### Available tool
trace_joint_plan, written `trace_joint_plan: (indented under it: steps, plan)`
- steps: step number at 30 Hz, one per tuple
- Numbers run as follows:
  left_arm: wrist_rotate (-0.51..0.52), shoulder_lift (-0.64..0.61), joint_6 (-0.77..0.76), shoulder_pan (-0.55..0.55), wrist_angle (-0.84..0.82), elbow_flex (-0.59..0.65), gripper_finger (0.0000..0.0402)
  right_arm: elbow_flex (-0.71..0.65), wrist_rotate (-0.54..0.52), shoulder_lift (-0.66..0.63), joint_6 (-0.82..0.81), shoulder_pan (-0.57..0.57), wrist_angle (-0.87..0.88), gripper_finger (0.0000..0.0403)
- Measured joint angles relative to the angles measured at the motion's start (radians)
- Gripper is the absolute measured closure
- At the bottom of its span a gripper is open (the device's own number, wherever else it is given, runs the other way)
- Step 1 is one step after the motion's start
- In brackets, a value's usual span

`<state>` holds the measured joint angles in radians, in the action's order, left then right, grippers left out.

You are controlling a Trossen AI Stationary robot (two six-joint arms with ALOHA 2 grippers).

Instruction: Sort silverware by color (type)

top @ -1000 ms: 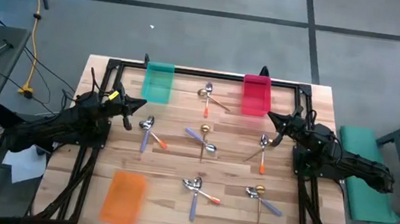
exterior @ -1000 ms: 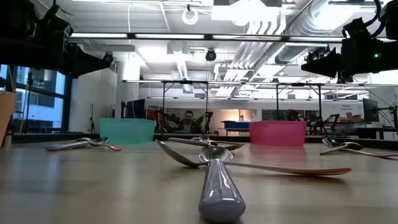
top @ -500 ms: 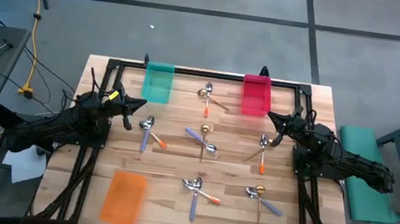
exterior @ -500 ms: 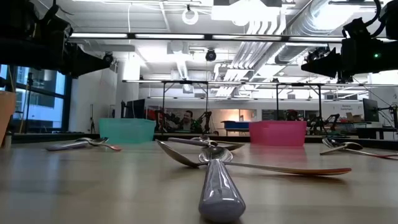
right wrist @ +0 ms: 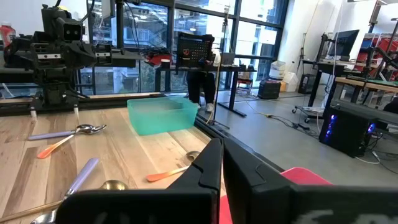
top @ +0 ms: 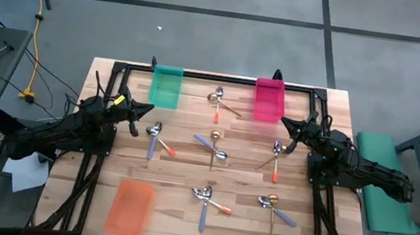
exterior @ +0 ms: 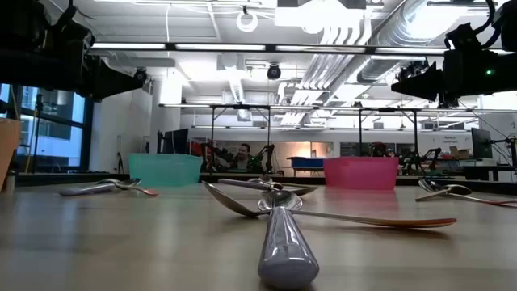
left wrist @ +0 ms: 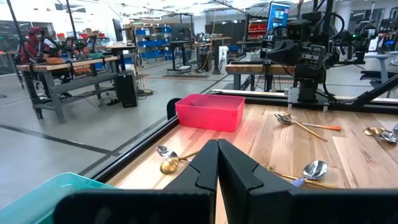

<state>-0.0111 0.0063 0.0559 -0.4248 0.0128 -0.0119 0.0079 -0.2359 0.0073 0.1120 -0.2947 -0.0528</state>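
Note:
Slim spoons lie flat on the wooden table in pairs. A lavender and an orange one (top: 156, 139) lie near the left arm. A gold and an orange one (top: 219, 103) lie between the far bins. A lavender and a gold one (top: 212, 147) lie mid-table. One pair (top: 275, 159) lies near the right arm, and two more pairs (top: 206, 201) (top: 273, 209) lie nearer. My left gripper (top: 147, 108) (left wrist: 217, 152) hovers shut at the table's left. My right gripper (top: 283, 123) (right wrist: 222, 152) hovers shut at the right. Both are above the table and touch nothing.
A teal bin (top: 166, 86) and a pink-red bin (top: 269, 99) stand at the far edge, and an orange bin (top: 131, 207) at the near left. A black frame rail (top: 215, 76) runs around the table. In the low view a lavender handle (exterior: 283, 242) lies close in front.

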Motion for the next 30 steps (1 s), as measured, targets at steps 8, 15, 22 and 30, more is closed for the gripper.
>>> trace_joint_plan:
  steps: [8,15,22,30]
  plan:
    - [0.000,0.000,0.000,0.000,0.000,0.000,0.0401,0.000,0.000,0.000,0.000,0.000,0.000,0.0402]
    - [0.000,0.000,0.000,0.000,0.000,0.000,0.0401,0.000,0.000,0.000,0.000,0.000,0.000,0.0402]
    - [0.000,0.000,0.000,0.000,0.000,0.000,0.0401,0.000,0.000,0.000,-0.003,0.000,0.000,0.0402]
    - [0.000,0.000,0.000,0.000,0.000,0.000,0.0401,0.000,0.023,0.000,-0.303,0.001,0.000,0.0402]
